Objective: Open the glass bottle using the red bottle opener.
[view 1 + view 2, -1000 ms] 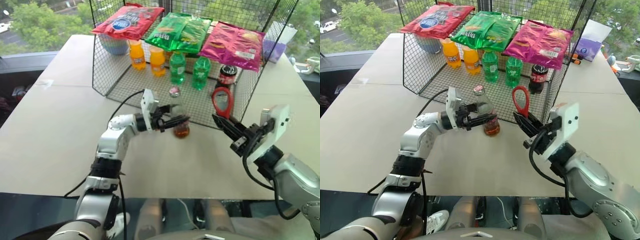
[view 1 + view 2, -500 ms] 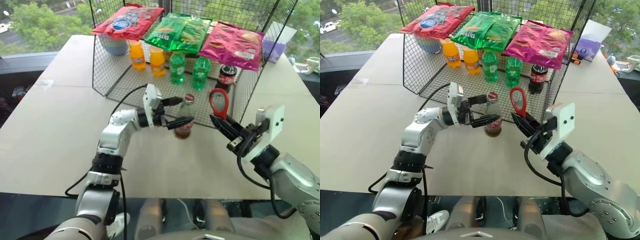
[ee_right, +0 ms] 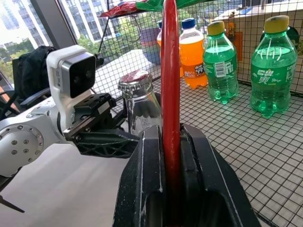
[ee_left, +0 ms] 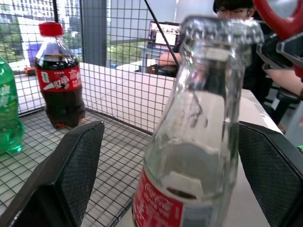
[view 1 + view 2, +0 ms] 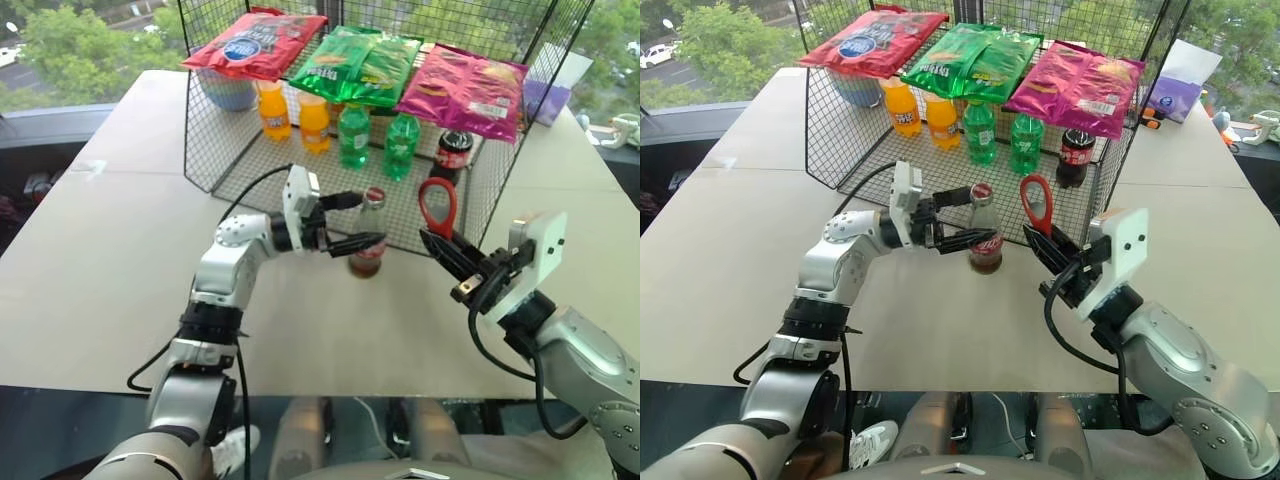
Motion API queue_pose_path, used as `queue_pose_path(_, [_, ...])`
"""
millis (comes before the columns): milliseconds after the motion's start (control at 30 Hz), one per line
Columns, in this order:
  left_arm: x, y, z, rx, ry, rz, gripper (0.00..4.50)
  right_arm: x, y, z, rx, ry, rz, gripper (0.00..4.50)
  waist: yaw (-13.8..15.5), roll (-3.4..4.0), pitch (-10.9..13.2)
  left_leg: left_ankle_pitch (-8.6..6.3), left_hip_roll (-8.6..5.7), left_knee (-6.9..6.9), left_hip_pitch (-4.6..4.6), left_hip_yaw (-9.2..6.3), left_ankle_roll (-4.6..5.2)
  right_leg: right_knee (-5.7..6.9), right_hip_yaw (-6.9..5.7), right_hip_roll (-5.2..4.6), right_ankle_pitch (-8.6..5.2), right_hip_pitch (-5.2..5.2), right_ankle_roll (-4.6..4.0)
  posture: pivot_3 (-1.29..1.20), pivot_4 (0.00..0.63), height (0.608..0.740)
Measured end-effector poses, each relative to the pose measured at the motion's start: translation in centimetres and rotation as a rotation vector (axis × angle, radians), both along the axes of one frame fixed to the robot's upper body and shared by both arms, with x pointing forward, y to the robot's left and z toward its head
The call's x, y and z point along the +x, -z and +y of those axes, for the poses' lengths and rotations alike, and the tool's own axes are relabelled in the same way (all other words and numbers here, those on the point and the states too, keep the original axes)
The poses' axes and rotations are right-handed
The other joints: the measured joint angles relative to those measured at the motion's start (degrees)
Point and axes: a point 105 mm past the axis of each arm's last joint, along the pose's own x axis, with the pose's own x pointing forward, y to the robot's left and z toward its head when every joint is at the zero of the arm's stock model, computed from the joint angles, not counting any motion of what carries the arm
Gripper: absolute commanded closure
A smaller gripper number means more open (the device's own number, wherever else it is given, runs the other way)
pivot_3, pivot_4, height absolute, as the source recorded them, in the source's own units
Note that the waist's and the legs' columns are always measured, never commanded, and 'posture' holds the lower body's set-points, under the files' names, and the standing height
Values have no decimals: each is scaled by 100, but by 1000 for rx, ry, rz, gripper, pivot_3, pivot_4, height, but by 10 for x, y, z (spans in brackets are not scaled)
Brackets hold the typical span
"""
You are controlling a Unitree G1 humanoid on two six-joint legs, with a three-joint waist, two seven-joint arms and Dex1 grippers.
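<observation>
The glass bottle (image 5: 368, 240) stands upright on the table just in front of the wire rack, with dark cola at its base and its metal cap on. My left gripper (image 5: 366, 220) is open and reaches in level from the left. Its two fingers (image 4: 78, 165) flank the bottle's neck and shoulder with gaps on both sides. To the right, my right gripper (image 5: 434, 242) is shut on the handle of the red bottle opener (image 5: 438, 205). The opener's ring head points up, a short way from the bottle's cap (image 3: 136, 78).
The wire rack (image 5: 215, 150) behind holds two orange bottles (image 5: 275, 108), two green bottles (image 5: 354, 135) and a plastic cola bottle (image 5: 455, 150), with chip bags (image 5: 360, 62) on top. A person (image 4: 227, 7) shows beyond the mesh. The table's front edge (image 5: 330, 385) is close.
My left gripper has opened and let go of the glass bottle, which was tilted and now stands upright. The right gripper with the opener has hardly moved.
</observation>
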Motion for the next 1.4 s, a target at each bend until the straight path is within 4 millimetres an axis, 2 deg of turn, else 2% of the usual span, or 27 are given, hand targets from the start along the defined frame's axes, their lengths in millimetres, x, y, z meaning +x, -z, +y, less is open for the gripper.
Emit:
queue_pose_path(67, [-1, 1, 1, 6, 12, -5, 78, 0, 0, 0, 1, -1, 0, 4500, 1, 0, 0, 0, 0, 0, 0, 0, 0, 0, 0, 0, 0, 0, 0, 0, 150, 728])
queue_pose_path(100, [-1, 1, 2, 6, 15, -5, 302, 0, 0, 0, 0, -3, -1, 4500, 2, 0, 0, 0, 0, 0, 0, 0, 0, 0, 0, 0, 0, 0, 0, 0, 150, 728])
queue_pose_path(167, [-2, 2, 2, 7, 22, -2, 812, 0, 0, 1, -3, -7, -2, 4500, 2, 0, 0, 0, 1, 0, 0, 0, 0, 0, 0, -1, 0, 0, 0, 0, 150, 728])
queue_pose_path(267, [-3, 2, 0, 5, 35, -3, 2125, 0, 1, 0, -14, -3, -8, 4500, 2, 0, 0, 0, 0, 0, 0, 0, 0, 0, 0, -1, 0, 0, 0, 0, 150, 728])
queue_pose_path(300, [-3, 2, 1, 7, 34, -4, 2372, 0, 1, 0, -17, 0, -11, 4500, 1, 0, 0, 0, 0, 0, 0, 0, 0, 0, 0, -1, 0, 0, 0, 0, 150, 728])
queue_pose_path(467, [-3, 1, 1, 9, 37, -3, 2366, 5, -3, -1, -89, 21, -66, 4500, 0, 0, 0, 0, 0, 0, -1, 1, 0, -1, 1, -1, 0, 0, 0, 0, 150, 728])
queue_pose_path(733, [-5, 1, -1, 22, 64, -7, 2366, 29, 4, 2, -448, 102, -235, 4500, -3, 1, 1, 0, -1, -1, -3, 3, 0, -2, 0, -1, -1, -3, 0, 0, 150, 728])
queue_pose_path(900, [-8, 0, -8, 35, 81, -3, 2366, 42, 2, 6, -581, 147, -375, 4500, 2, 3, 2, 0, -4, -1, -6, 1, 0, -3, -2, -2, -1, -3, 0, 0, 150, 728])
queue_pose_path(1033, [-6, -1, -9, 41, 73, 13, 2366, 45, 9, 12, -681, 141, -471, 4500, 1, 3, 2, 1, -5, -1, -5, 1, -1, -2, -2, -1, -1, -4, 0, 0, 150, 728])
queue_pose_path(1400, [-5, -3, -7, 62, 69, 35, 2366, 51, 9, 16, -915, 201, -753, 4500, 1, 3, 2, 11, -4, 0, -3, 3, -19, -1, -2, -1, -2, -2, 1, 0, 150, 728])
